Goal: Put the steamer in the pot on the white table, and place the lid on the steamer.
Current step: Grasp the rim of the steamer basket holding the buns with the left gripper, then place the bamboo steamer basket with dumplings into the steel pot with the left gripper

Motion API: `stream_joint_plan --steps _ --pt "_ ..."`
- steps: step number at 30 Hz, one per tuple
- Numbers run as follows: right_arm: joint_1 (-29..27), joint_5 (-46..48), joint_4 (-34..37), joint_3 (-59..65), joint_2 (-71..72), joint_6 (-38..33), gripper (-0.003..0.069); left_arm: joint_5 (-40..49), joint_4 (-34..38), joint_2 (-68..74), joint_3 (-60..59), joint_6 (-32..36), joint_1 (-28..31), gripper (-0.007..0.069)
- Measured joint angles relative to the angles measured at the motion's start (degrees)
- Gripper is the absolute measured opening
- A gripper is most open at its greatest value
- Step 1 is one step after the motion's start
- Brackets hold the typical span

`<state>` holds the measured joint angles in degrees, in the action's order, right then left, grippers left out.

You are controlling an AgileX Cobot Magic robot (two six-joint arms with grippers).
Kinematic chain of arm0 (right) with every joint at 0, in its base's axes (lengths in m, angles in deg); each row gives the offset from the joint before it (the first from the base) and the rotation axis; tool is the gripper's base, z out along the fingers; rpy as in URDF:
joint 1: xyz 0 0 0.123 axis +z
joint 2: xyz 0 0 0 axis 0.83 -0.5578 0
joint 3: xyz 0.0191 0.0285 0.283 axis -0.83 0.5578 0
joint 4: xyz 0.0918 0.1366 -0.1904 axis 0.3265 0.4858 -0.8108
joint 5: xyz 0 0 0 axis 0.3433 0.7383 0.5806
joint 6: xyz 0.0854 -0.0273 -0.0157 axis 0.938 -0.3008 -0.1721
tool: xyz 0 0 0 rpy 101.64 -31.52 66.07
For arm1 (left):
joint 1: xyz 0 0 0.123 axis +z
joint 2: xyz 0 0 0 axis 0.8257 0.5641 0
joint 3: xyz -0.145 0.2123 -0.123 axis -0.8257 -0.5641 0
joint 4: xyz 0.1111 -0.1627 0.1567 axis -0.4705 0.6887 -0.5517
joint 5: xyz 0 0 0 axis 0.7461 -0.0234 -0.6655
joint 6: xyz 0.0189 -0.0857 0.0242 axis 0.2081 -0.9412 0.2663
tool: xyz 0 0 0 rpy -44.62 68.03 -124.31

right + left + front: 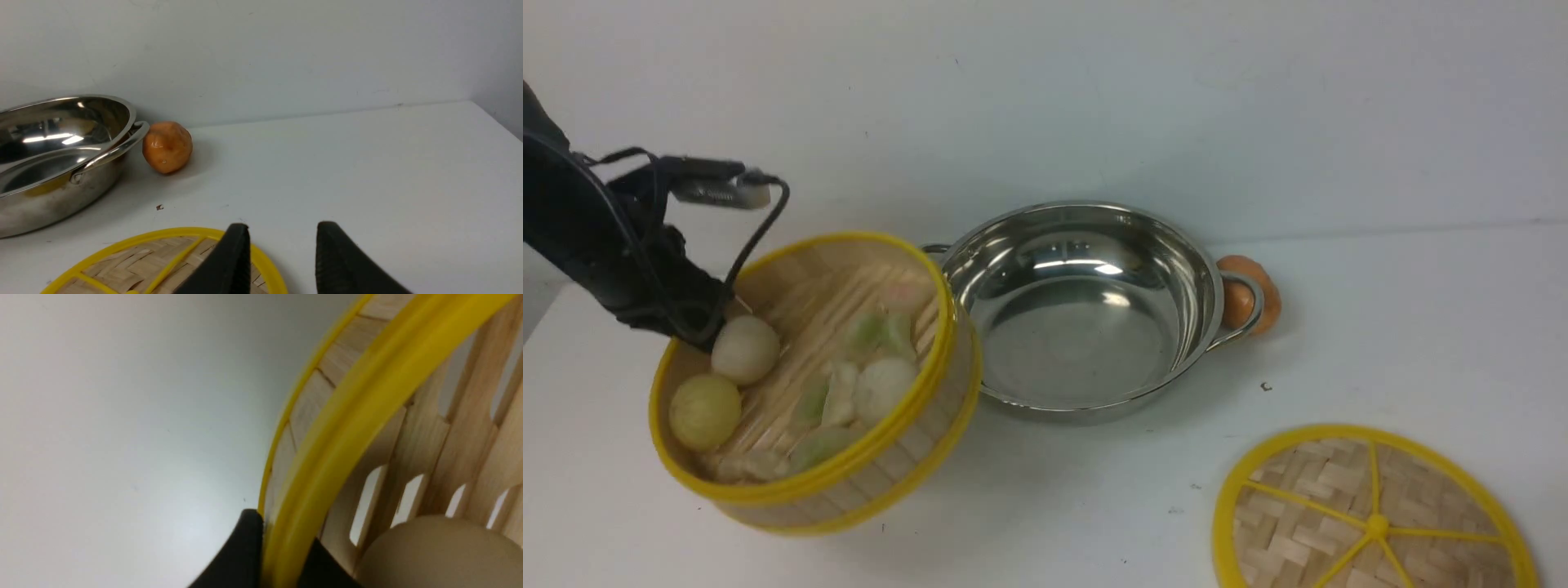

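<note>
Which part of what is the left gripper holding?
The left gripper grips the steamer by its yellow rim and wall, at the edge.

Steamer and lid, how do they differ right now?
The steamer is deep with upright walls; the lid is a flat disc. The steamer is tilted, its rim gripped by the left gripper; the lid lies flat on the table, ungripped. The steamer's floor is slatted, while the lid is woven with yellow spokes. Both are round, with yellow rims.
</note>
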<state>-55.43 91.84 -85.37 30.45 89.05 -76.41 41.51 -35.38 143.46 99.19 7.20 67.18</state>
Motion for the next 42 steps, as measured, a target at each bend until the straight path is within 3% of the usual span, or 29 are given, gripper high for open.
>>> stream_joint_plan --steps 6,12,19,29,42 --pt "0.0 0.0 0.0 0.0 0.0 0.0 0.0243 0.39 -2.08 0.0 9.56 -12.41 -3.87 0.003" --pt "0.0 0.0 0.0 0.0 0.0 0.0 0.0243 1.51 -4.13 2.76 19.21 -26.66 -12.22 0.003" --pt "0.0 0.0 0.0 0.0 0.0 0.0 0.0243 2.22 -0.55 10.81 27.51 -39.28 -17.24 0.003" --pt "0.0 0.0 0.0 0.0 0.0 0.0 0.0243 2.46 1.84 21.85 35.89 -46.08 -20.81 0.003" --pt "0.0 0.0 0.0 0.0 0.0 0.0 0.0243 2.46 -6.77 26.77 37.34 -48.67 -22.21 0.003"
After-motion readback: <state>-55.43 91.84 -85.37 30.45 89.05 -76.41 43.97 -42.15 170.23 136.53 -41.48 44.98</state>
